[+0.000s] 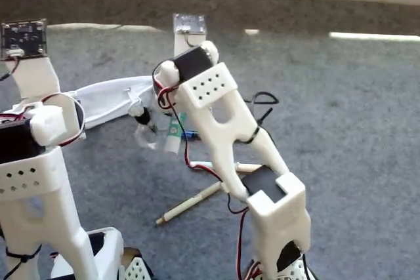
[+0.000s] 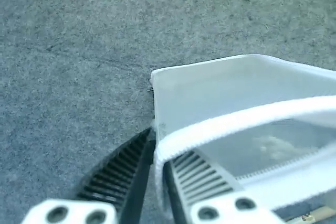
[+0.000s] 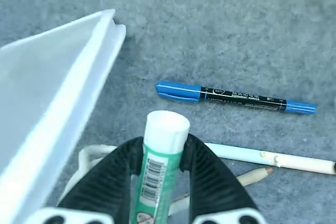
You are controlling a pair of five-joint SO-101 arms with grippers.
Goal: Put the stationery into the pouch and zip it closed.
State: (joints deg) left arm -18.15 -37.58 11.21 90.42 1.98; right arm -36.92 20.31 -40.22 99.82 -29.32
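The white pouch (image 1: 111, 100) is held above the grey carpet at the left, its mouth open. My left gripper (image 2: 157, 148) is shut on the pouch's rim (image 2: 220, 124) at one end. My right gripper (image 3: 164, 148) is shut on a green-and-white glue stick (image 3: 157, 177), held just beside the pouch's (image 3: 47, 103) open edge and above the carpet. In the high view the glue stick (image 1: 173, 137) hangs near the pouch's right end. A blue marker (image 3: 236, 97), a white pen (image 3: 262, 157) and a wooden pencil (image 3: 252, 176) lie on the carpet past the gripper.
The pencil (image 1: 190, 202) lies diagonally on the carpet in front of the right arm's base (image 1: 279, 227). The left arm's white body (image 1: 39, 181) stands at the near left. Open carpet (image 1: 354, 129) stretches to the right.
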